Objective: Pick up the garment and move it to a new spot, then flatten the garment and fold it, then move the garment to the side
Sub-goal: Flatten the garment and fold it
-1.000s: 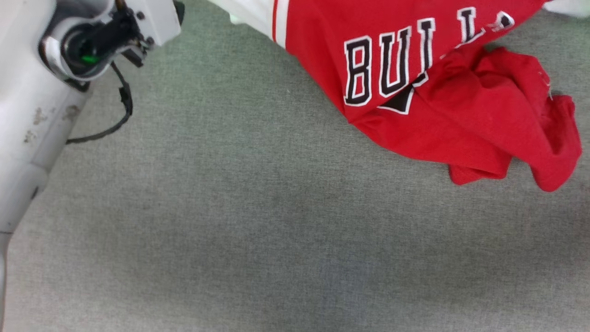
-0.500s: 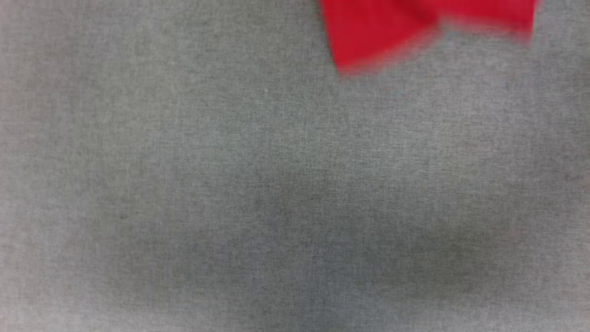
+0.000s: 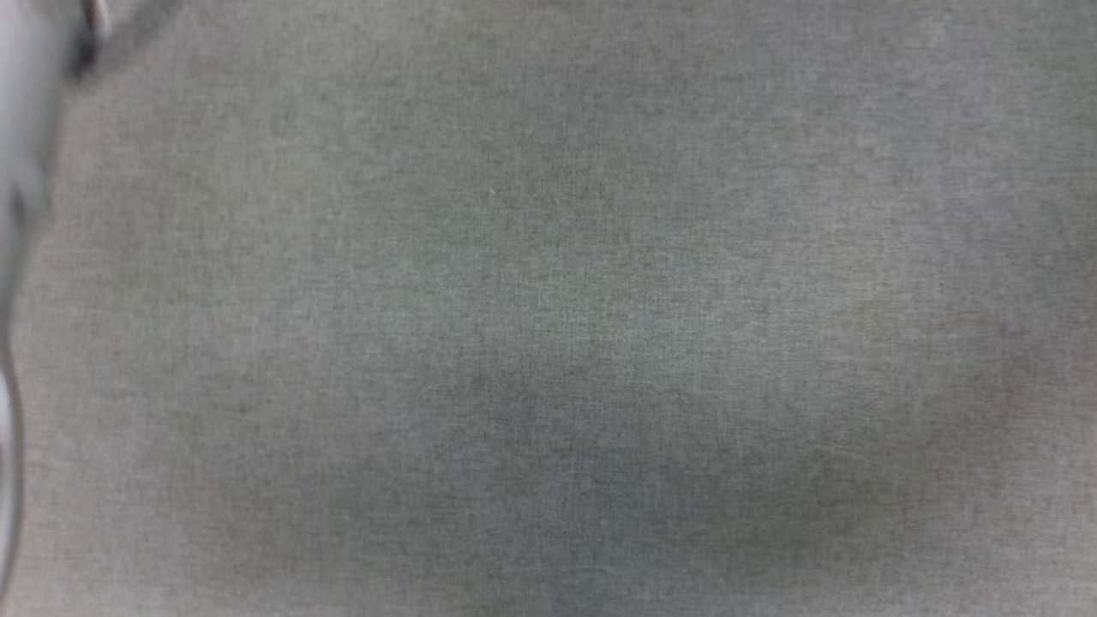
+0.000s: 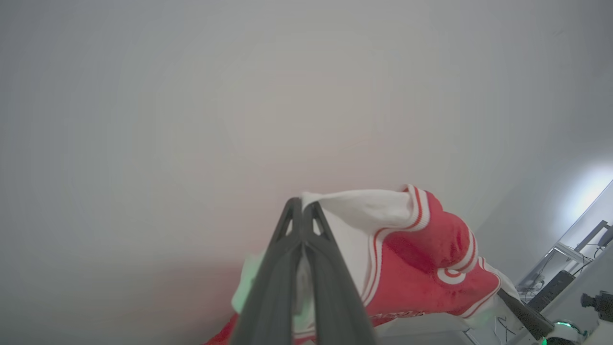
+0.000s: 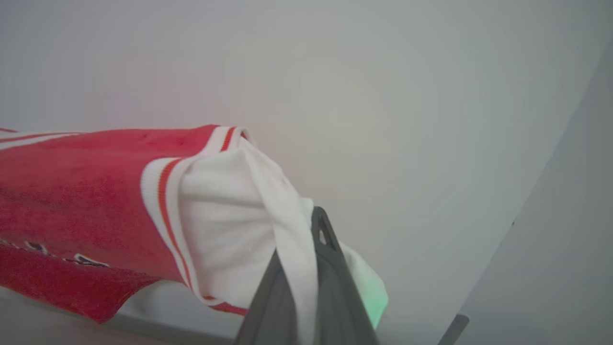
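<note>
Garment (image 4: 421, 258): red body, striped trim, lifted above the grey surface (image 3: 548, 308) and hung between my two hands.
Left gripper (image 4: 302, 205): fingers pressed tight together, pinching a white sleeve (image 4: 364, 206) at one end.
Right gripper (image 5: 313, 225): clamped on the other white sleeve (image 5: 225, 215), whose cloth drapes over one finger.
Long axis: sleeve to sleeve, running from one hand across to the other, with the red chest sagging between them.
Nearer hand: neither; each grips its own end.
Head view: woven grey surface below, with a blurred pale forearm (image 3: 21, 128) at its left edge.
Step, as I judge it: carrying to the new spot; flattening and folding are not yet done.
Next move turns on: holding my hands apart along that axis while lowering toward the grey surface, so the shirt lands spread out, not bunched.
</note>
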